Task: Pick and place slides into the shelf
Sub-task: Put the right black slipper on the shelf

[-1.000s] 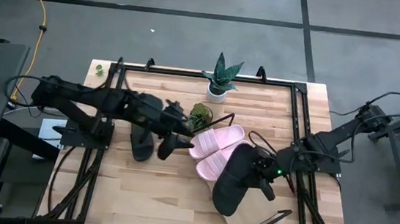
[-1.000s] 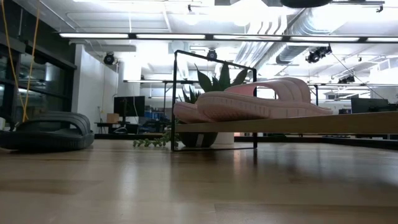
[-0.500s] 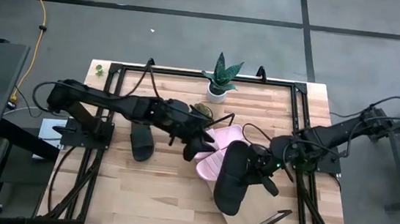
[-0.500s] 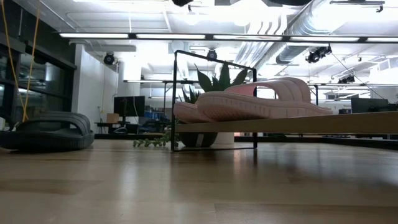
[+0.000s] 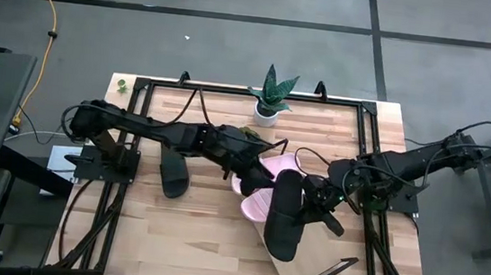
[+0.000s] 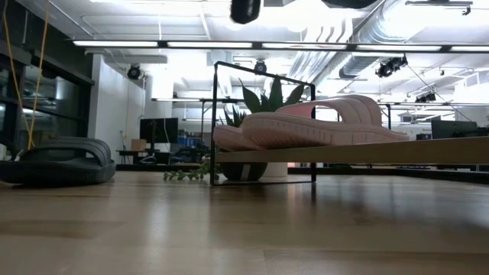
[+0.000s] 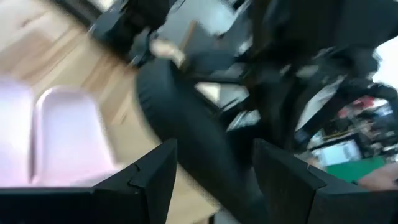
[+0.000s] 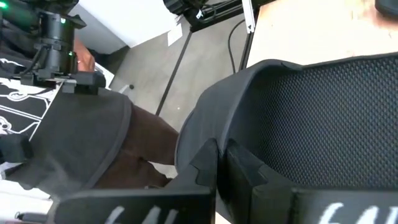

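Two light pink slides (image 5: 264, 177) (image 6: 321, 122) lie side by side on the shelf (image 6: 359, 153), a light-wood board with black wire ends. One black slide (image 5: 174, 172) (image 6: 61, 160) rests sole-down on the table at the left. My right gripper (image 5: 309, 205) is shut on a second black slide (image 5: 285, 215), held over the shelf. My left gripper (image 5: 253, 185) hovers open above the pink slides' near ends. In its wrist view, the held black slide (image 7: 186, 143) is just ahead of its fingers, which touch nothing. My right gripper pinches the black slide's raised edge (image 8: 214, 134) between its two fingers, next to the dotted footbed (image 8: 336, 118). The fingers reach in from the table's right side, across the slide. The slide is lifted clear and lies lengthwise from far to near above the shelf.
A potted spiky plant (image 5: 270, 95) stands at the table's far edge, with a small leafy plant (image 5: 247, 138) beside the shelf's far end. A black frame runs round the tabletop (image 5: 208, 242). Bare wood lies at the near left.
My left gripper has travelled toward the table's right and down, rolling as it went, from beside the resting black slide to above the pink slides. My right gripper has rolled and swung the held black slide slightly leftward, so that it lies straighter from far to near.
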You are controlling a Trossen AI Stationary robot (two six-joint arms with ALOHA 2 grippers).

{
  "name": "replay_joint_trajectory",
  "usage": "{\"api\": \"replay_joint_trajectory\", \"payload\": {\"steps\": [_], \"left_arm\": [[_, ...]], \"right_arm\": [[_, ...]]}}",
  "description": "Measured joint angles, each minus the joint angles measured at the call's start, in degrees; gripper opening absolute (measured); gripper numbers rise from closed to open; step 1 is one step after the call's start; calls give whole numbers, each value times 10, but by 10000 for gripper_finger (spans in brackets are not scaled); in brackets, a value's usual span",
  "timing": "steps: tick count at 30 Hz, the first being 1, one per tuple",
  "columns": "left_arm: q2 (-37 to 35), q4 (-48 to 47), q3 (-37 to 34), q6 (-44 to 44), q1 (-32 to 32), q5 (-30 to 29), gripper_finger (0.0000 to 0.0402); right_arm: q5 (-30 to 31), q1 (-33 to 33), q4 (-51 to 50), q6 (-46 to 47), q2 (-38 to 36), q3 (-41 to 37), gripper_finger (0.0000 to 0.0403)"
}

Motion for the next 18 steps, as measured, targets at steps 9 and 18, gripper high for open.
{"api": "replay_joint_trajectory", "payload": {"steps": [9,18], "left_arm": [[16,3,0,-17,1,9,198],[26,3,1,-28,1,9,198]], "right_arm": [[0,0,-4,-10,0,0,0],[0,2,-5,-12,0,0,0]]}}
